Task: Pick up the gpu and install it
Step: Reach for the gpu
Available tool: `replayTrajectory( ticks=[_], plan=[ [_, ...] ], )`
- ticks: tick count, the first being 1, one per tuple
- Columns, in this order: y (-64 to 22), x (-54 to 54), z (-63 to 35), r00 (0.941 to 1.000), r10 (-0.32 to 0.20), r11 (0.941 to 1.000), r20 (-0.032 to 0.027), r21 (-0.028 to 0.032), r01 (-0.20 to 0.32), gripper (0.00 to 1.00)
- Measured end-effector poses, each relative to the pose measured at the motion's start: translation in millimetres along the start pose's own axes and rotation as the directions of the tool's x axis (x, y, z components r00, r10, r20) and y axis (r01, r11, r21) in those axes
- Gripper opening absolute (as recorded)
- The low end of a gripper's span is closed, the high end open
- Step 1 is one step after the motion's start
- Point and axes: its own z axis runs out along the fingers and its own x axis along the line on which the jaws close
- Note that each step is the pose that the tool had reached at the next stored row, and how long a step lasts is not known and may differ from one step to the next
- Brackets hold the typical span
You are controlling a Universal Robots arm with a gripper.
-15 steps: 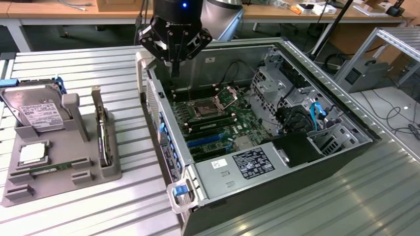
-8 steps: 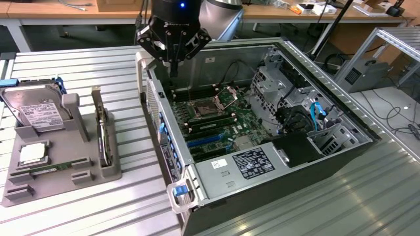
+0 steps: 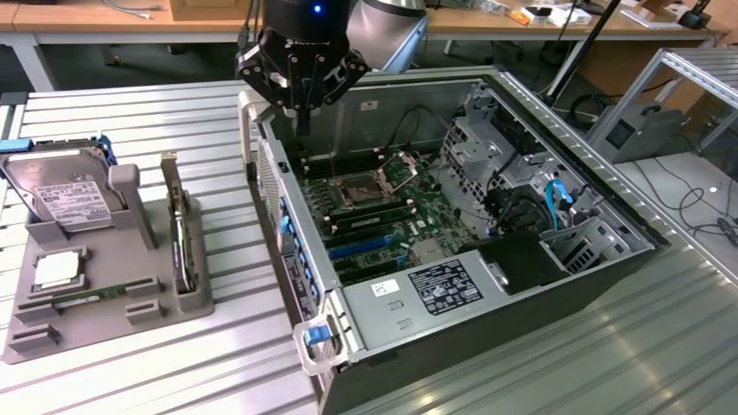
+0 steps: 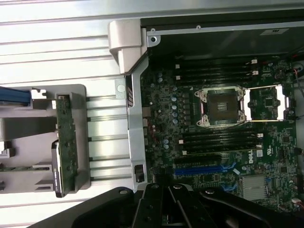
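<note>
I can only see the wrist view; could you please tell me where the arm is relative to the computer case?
Observer: The gripper hangs over the far end of the open computer case, on the side nearest the gray holder.
Operator: Thank you. Does the holder carry anything besides the gpu?
Observer: Yes, a hard drive with a white label stands propped at its far end, to the exterior view's left of the gpu.
Operator: Is anything lying flat in it?
Observer: A square processor chip lies flat in a pocket, nearer the camera than the hard drive.
</note>
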Motion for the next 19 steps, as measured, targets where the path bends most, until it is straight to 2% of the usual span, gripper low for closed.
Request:
replayTrajectory(
  ticks=[19],
  plan=[
    [-0.6, 8.6, -0.2, 1.0000, 0.000, 1.0000, 0.0000, 0.0000, 0.000, 0.11]
  ],
)
